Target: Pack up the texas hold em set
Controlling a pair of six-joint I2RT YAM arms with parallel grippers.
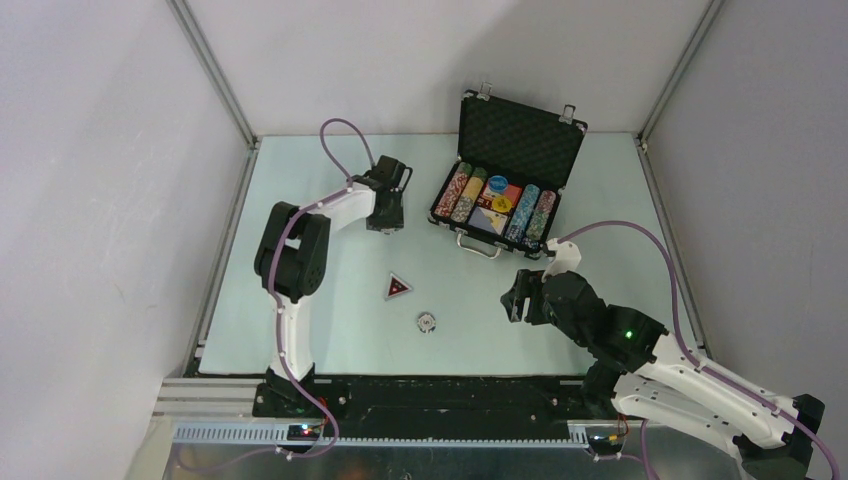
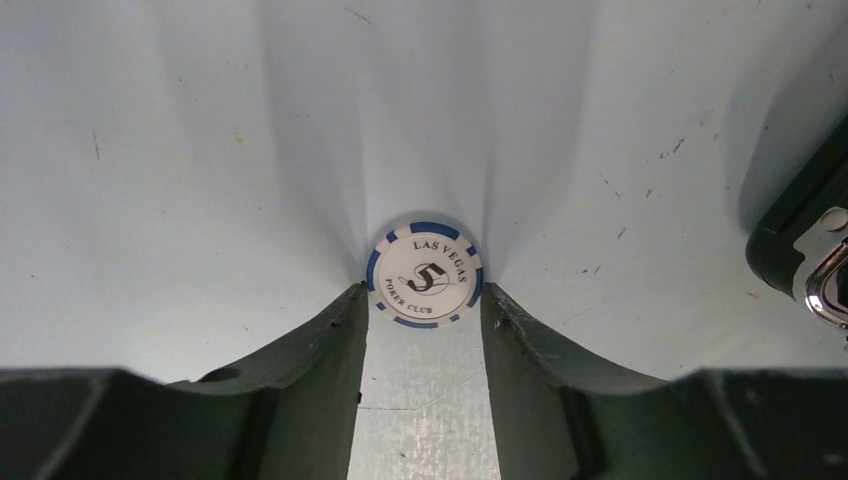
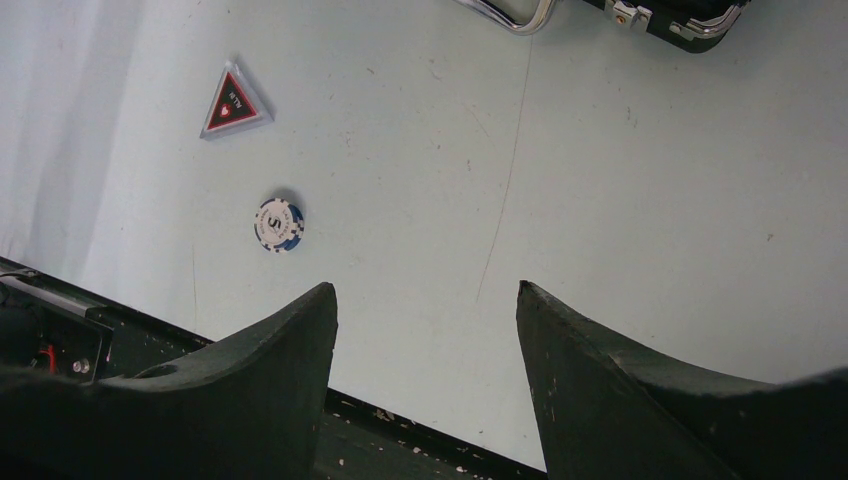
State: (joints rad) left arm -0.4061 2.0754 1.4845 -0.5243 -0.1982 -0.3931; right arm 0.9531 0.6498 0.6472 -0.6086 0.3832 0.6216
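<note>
While the open case holds chip rows and discs, the left gripper pinches a chip lying on the table nearby. Right gripper gapes wide, empty.

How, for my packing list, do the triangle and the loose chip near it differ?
The triangle is three-sided, dark with a red border; the chip is round, white with blue edge marks and a 5. The triangle looks slightly larger than the chip. The triangle lies farther from the near edge of the table than the chip. Both lie flat on the table, outside the case.
</note>
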